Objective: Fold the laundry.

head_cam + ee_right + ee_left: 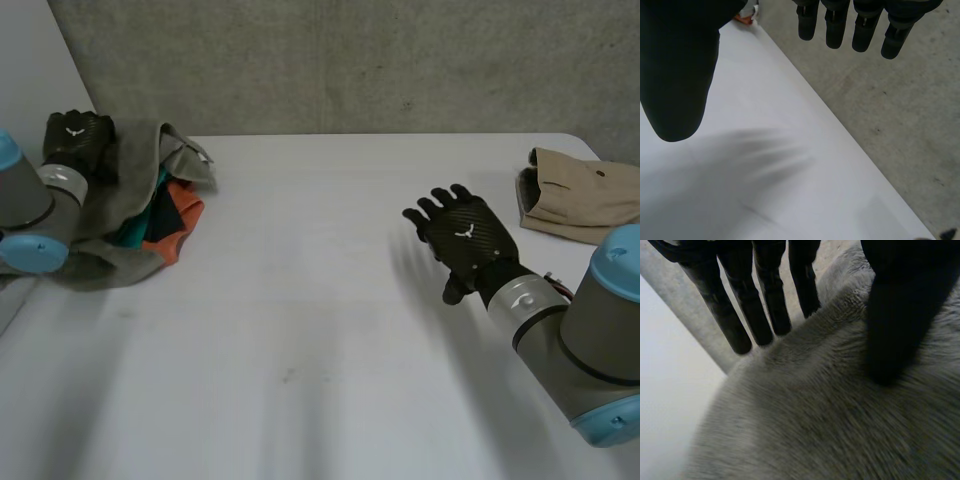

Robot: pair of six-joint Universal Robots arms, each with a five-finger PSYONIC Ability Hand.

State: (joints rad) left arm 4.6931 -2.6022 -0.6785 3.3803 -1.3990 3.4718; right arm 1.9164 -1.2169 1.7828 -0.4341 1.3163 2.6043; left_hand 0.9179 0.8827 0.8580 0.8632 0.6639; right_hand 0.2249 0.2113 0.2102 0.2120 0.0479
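Observation:
A heap of laundry lies at the table's far left: a grey fleece cloth (130,170) over a teal garment (135,230) and an orange garment (185,215). My left hand (75,140) is on the heap's far left part. In the left wrist view its fingers (740,305) are straight and reach past a raised ridge of the grey fleece (815,415), while the thumb rests on the fleece. My right hand (465,240) hovers open over the bare white table (300,330) at the right, fingers (865,25) spread, holding nothing.
A folded beige garment (580,195) lies at the table's far right edge. A grey concrete wall (350,60) stands behind the table. In the right wrist view the table's edge (830,125) runs beyond the fingertips, with concrete surface (900,125) past it.

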